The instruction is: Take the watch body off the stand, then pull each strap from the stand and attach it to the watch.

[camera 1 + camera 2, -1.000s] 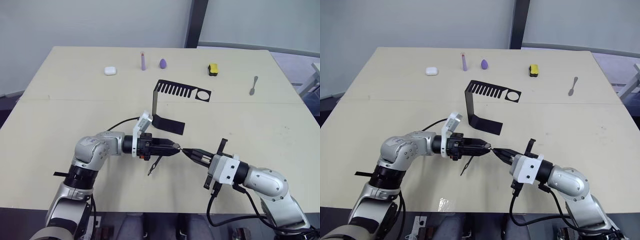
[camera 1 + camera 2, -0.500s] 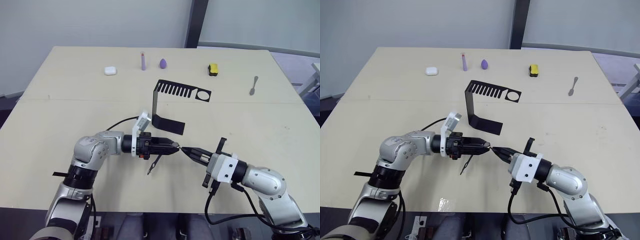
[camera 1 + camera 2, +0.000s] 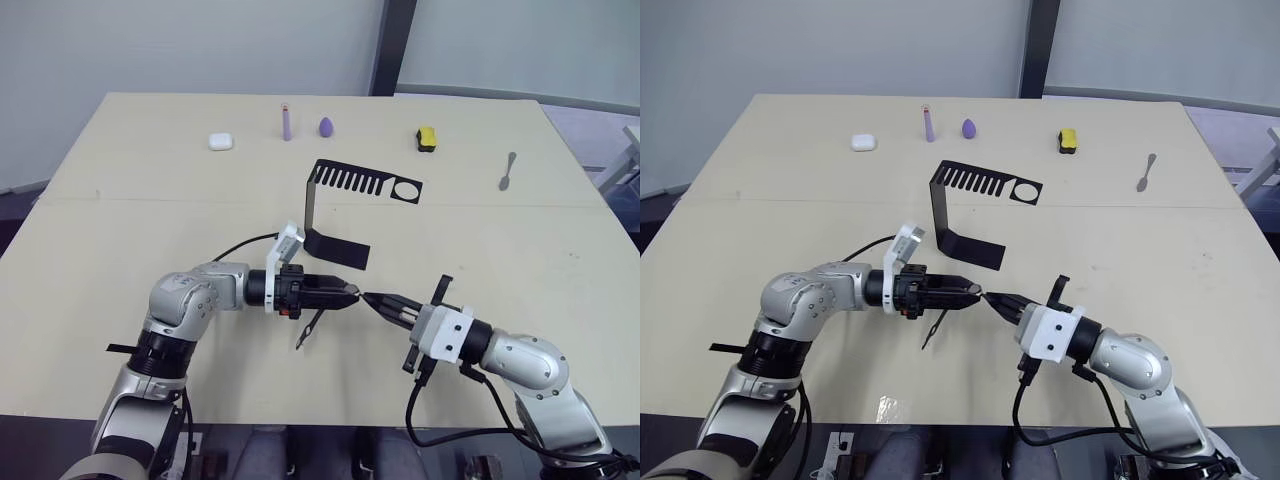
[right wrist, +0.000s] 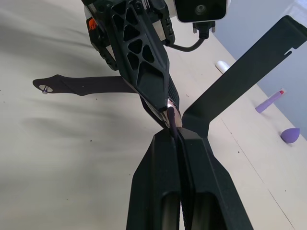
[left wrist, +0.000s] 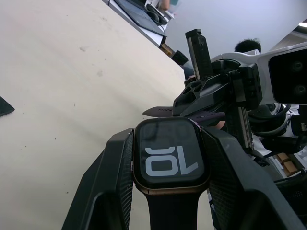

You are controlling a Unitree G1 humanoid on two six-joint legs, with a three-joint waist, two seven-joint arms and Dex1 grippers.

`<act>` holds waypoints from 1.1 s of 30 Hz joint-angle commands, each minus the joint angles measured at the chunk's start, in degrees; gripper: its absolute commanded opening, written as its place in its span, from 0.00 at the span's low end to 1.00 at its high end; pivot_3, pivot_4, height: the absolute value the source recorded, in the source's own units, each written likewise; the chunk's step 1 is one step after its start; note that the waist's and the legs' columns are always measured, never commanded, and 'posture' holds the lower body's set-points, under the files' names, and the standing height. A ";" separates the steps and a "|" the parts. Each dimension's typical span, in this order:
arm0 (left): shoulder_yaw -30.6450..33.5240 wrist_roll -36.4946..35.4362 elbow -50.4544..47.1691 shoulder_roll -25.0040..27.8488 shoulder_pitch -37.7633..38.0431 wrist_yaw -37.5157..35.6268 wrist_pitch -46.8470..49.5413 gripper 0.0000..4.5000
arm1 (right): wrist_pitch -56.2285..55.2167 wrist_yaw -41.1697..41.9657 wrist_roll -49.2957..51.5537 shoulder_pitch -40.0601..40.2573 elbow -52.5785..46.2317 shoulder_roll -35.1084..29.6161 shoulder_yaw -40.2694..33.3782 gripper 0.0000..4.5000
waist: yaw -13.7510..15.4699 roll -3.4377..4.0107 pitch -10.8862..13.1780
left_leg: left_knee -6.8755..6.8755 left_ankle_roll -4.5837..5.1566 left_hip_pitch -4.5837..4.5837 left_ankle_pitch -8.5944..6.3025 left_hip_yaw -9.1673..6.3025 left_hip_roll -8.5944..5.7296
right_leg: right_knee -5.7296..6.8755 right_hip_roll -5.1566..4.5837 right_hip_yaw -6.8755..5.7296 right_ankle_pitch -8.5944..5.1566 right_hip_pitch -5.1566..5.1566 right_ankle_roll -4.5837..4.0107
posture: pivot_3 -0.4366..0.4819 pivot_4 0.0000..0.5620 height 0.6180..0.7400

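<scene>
Spanning the lower half of the left eye view, both arms meet near centre. Left gripper (image 3: 345,294): fingers clamped on the watch body (image 3: 351,292), held above the table (image 3: 120,240) just below mid-frame. One strap (image 3: 308,328), already attached, hangs down and to the left from the watch. Right gripper (image 3: 375,301): fingers pressed together on a second strap, tip just beside the watch. Stand (image 3: 345,210): black bracket, centre of frame, foot on the table, slotted arm reaching right; apart from both grippers. Along the upper edge of the table, left to right: white earbud case (image 3: 221,141), purple tube (image 3: 286,123), purple egg-shaped piece (image 3: 326,126), yellow-and-black block (image 3: 426,138), spoon (image 3: 508,170) at the far right.

Right eye view: same arrangement; watch (image 3: 977,293) between the two gripper tips, stand (image 3: 970,210) above them.

Left wrist view: watch body (image 5: 169,158) at lower centre, screen with white marks facing the camera, gripped on both sides by the black fingers (image 5: 111,187). Dark purple second strap (image 5: 184,113) lies just beyond it, held by the right gripper (image 5: 211,103).

Right wrist view: second strap (image 4: 180,158) pinched edge-on between the shut fingers (image 4: 158,187), its end touching the watch rim (image 4: 171,114). Attached strap (image 4: 81,85) stretches toward the left of frame. Stand upright (image 4: 240,79) crosses the upper right.
</scene>
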 commanded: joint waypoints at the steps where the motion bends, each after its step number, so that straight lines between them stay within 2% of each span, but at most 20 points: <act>1: -1.99 -1.41 -3.67 -0.95 -0.80 -1.06 0.90 0.36 | -0.41 -1.00 1.11 -1.69 -1.68 0.62 0.70 0.00 | -0.01 0.00 0.00 | 0.00 0.00 0.00 0.00 0.00 0.00 | 0.00 0.00 0.00 0.00 0.00 0.00 | 0.48 0.27 1.00; 9: -2.52 -0.05 -1.03 -0.51 -2.56 -2.44 -0.52 0.36 | -0.26 -0.27 1.69 -1.51 -1.85 -0.12 0.60 0.00 | 0.00 0.00 0.00 | 0.00 0.00 0.00 0.00 0.01 -0.01 | 0.03 0.00 0.01 0.00 -0.03 0.00 | 0.48 0.27 1.00; 12: -2.29 -0.22 -0.82 -2.20 -2.77 -1.55 -0.66 0.36 | 0.21 -0.86 1.08 -1.31 -2.43 0.26 1.12 0.00 | -0.01 0.00 0.00 | 0.00 0.00 0.00 0.00 0.01 -0.01 | 0.03 0.00 0.01 0.00 -0.03 0.00 | 0.48 0.27 1.00; 33: -2.82 1.38 -1.59 -3.73 -1.41 -0.66 -1.13 0.36 | 1.91 -1.58 -0.23 -1.91 -3.41 1.09 1.90 0.00 | -0.02 0.00 0.00 | 0.00 0.00 0.00 0.00 0.01 0.00 | 0.05 0.00 0.01 0.00 -0.03 0.00 | 0.48 0.27 1.00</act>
